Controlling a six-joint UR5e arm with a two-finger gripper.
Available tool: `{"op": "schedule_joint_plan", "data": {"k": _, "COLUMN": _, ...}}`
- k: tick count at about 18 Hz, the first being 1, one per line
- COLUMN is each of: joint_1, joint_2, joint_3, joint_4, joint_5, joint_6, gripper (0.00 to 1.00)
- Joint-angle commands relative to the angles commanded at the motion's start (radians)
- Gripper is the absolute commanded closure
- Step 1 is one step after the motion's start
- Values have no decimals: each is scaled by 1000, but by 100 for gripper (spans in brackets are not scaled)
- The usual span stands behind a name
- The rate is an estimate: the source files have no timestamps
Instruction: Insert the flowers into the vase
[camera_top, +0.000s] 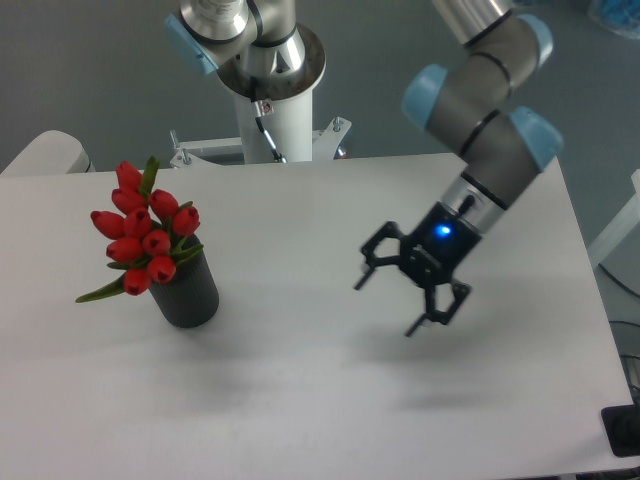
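**Standing in the vase: tulips placed, jaws empty**

Sitting at the left of the frame, the tulip bunch (143, 232) has its stems down inside the black vase (188, 291), which stands upright on the white surface (300, 400). The gripper (405, 301) hangs well apart from it, right of centre, above the surface, its jaws spread wide and holding nothing.

By the look of it the task is done. Were the bunch to need resetting, I would judge it light, soft and easily crushed at the buds, so the hold belongs low on the gathered stems, which are now hidden in the vase. The vase looks thick-walled and steady.

Count: one vase, one bunch, about ten red buds, one long green leaf (101, 292) drooping lower left, one gripper.
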Motion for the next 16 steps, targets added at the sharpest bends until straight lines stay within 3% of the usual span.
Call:
{"op": "schedule_joint_plan", "data": {"k": 6, "joint_1": -66, "joint_2": -64, "joint_3": 127, "joint_4": -5, "joint_5": 384, "joint_6": 20, "gripper": 0}}
{"op": "schedule_joint_plan", "data": {"k": 12, "joint_1": -135, "joint_2": -130, "joint_3": 186, "joint_4": -15, "joint_5": 609, "joint_6": 93, "gripper": 0}}
{"op": "schedule_joint_plan", "data": {"k": 16, "joint_1": -141, "joint_2": -164, "joint_3": 194, "joint_4": -11, "joint_5": 628, "joint_6": 140, "gripper": 0}}
